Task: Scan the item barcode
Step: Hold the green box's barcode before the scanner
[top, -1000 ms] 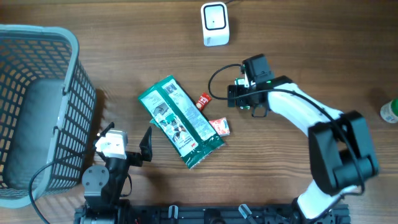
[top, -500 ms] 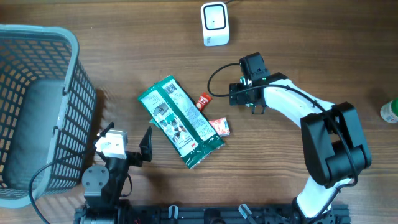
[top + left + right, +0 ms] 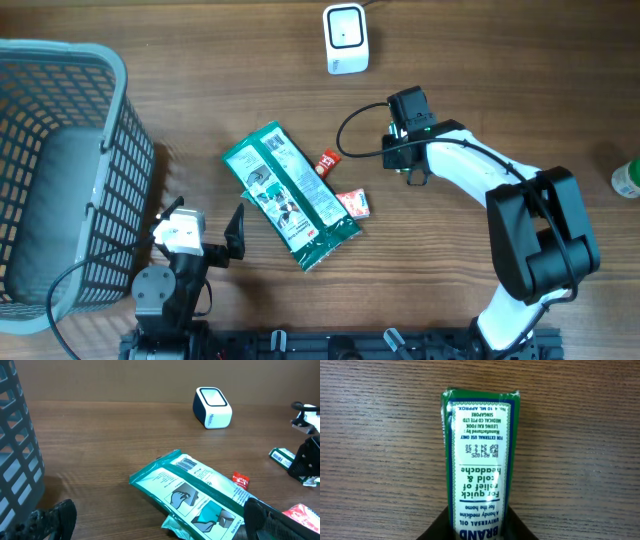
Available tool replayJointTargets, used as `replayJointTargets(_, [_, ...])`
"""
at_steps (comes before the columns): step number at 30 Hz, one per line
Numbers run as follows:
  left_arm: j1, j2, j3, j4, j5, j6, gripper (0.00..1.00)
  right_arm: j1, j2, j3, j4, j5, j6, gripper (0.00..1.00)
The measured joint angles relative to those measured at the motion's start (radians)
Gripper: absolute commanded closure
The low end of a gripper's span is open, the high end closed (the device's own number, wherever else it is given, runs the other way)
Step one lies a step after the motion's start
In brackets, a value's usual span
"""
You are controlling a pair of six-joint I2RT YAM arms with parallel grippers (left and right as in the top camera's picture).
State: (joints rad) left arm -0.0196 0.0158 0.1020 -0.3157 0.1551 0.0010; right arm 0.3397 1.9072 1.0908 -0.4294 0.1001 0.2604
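Green medicine box (image 3: 479, 460) lies flat on the table (image 3: 380, 435), right of centre, with the right gripper (image 3: 480, 527) clamped on one end. It should lift level, then turn the barcode face toward the far scanner (image 3: 346, 38).

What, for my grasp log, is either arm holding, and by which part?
The right gripper has its jaws on the green medicated-oil box at its near end; the left gripper holds nothing.

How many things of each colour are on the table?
Green: 2, big packet, small box
Red: 2, small sachet, red-and-white packet
White: 1, scanner
Grey: 1, basket
Green-and-white: 1, object at the table edge
Total: 7
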Motion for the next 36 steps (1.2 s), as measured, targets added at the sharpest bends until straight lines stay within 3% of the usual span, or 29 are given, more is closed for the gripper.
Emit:
replayJointTargets(4, [0.0,0.0,0.0,0.0,0.0,0.0,0.0,-0.001,0.006,0.034,-0.072,-0.015,0.003,0.81])
replayJointTargets(8, [0.0,0.0,0.0,0.0,0.0,0.0,0.0,-0.002,0.034,0.144,-0.266,-0.061,0.003,0.81])
replayJointTargets(14, [0.0,0.0,0.0,0.0,0.0,0.0,0.0,-0.002,0.035,0.307,-0.258,-0.081,-0.118,0.79])
replayJointTargets(16, [0.0,0.0,0.0,0.0,0.0,0.0,0.0,-0.002,0.035,0.335,-0.191,-0.072,-0.19,0.75])
replayJointTargets(19, [0.0,0.0,0.0,0.0,0.0,0.0,0.0,-0.002,0.035,0.343,-0.037,-0.022,-0.32,0.82])
replayJointTargets(22, [0.0,0.0,0.0,0.0,0.0,0.0,0.0,-0.002,0.035,0.346,0.097,0.019,-0.448,0.82])
replayJointTargets(28, [0.0,0.0,0.0,0.0,0.0,0.0,0.0,0.005,0.039,0.346,0.378,0.113,-0.576,0.78])
replayJointTargets(36, [0.0,0.0,0.0,0.0,0.0,0.0,0.0,0.099,0.209,0.351,0.753,0.352,-0.79,0.79])
